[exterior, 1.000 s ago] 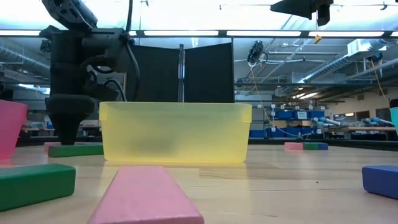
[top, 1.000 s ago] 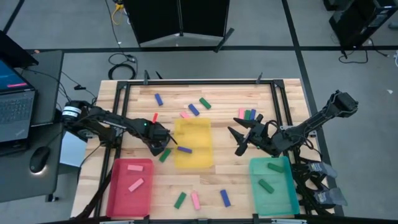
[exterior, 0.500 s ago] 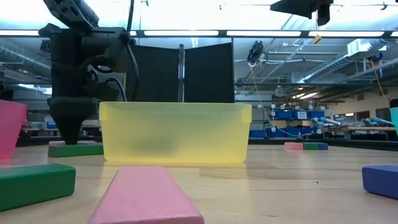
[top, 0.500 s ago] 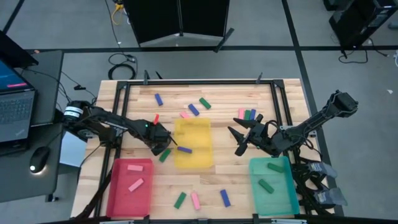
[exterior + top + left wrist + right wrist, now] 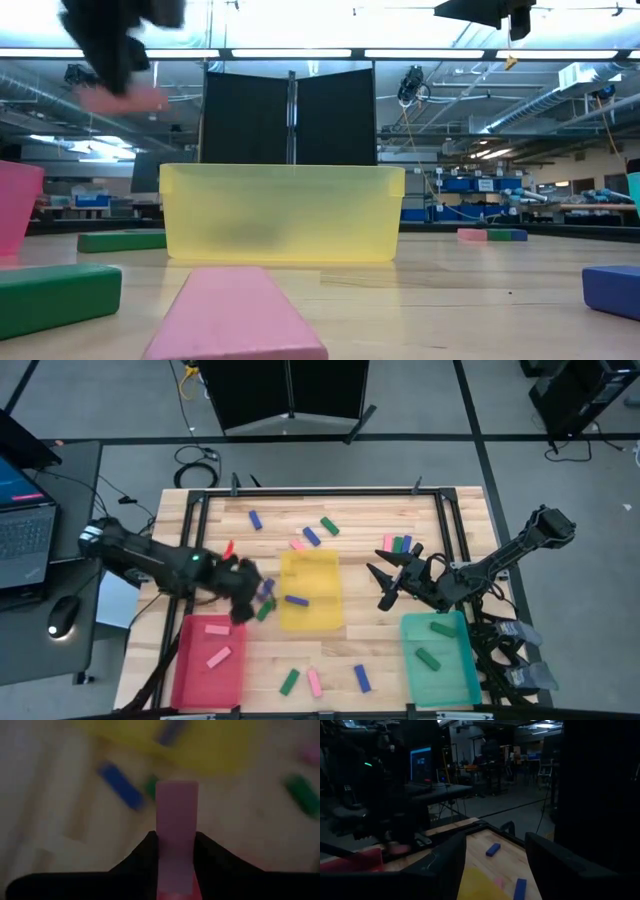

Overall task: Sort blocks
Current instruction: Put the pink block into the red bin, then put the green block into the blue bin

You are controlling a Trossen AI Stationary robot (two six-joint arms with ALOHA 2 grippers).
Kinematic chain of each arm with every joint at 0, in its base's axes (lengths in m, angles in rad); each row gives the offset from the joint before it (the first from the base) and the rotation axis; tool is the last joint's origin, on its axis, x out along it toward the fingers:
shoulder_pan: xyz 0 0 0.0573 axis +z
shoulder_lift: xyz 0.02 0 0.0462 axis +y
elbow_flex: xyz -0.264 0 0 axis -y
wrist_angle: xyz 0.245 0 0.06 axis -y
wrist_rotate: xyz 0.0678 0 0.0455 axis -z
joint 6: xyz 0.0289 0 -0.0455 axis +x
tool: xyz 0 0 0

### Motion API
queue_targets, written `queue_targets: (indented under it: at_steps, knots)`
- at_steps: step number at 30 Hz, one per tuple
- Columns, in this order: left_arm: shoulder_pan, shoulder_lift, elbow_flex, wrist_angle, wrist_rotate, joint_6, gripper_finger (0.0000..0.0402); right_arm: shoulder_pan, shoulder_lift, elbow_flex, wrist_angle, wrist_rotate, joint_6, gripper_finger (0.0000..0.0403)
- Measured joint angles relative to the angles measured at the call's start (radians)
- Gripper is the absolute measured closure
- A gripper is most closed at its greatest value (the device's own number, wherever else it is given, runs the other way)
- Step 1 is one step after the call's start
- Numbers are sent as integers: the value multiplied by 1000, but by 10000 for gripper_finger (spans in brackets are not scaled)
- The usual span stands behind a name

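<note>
My left gripper (image 5: pixel 243 604) hangs high between the red tray (image 5: pixel 182 665) and the yellow tray (image 5: pixel 312 572), shut on a pink block (image 5: pixel 176 815). In the low view the block (image 5: pixel 125 98) shows well above the table. Below it lie a blue block (image 5: pixel 120 786) and a green block (image 5: pixel 265 611). My right gripper (image 5: pixel 381 588) waits open and level in the air beside the teal tray (image 5: pixel 462 675), holding nothing. Two pink blocks (image 5: pixel 218 643) lie in the red tray, a blue one (image 5: pixel 296 600) in the yellow, two green ones (image 5: pixel 435 643) in the teal. My left gripper pinches the pink block's two long sides (image 5: pixel 176 857) between its two fingers (image 5: pixel 145 857). The fingers come steeply from above and lie across the block. The block is lifted clear of the table and hangs roughly level under the fingertips.
Loose blocks lie along the far side (image 5: pixel 311 536), in a cluster (image 5: pixel 398 544) near my right gripper, and near the front edge (image 5: pixel 314 682). In the low view a pink block (image 5: pixel 235 310) and a green one (image 5: pixel 55 295) lie close. A laptop (image 5: pixel 20 525) sits off the table's left.
My left gripper has risen steeply from the table beside the yellow tray, taking the pink block up with it, and has drifted a little toward the table's near left, toward the red tray. The green block it stood over stays on the table.
</note>
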Motion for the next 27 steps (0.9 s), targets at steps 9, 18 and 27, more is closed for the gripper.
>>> queue_targets:
  at_steps: [9, 18, 27]
  knots:
    - [-271, 114, 5, -106, 258, -318, 306, 0, 0, 0, 2, -2, -10, 189]
    - [-384, 262, 5, -69, 375, -413, 281, 0, 0, 0, 2, -17, -8, 193]
    - [-380, 284, 28, -73, 258, -381, 137, 1, 0, 2, 22, -65, -1, 196]
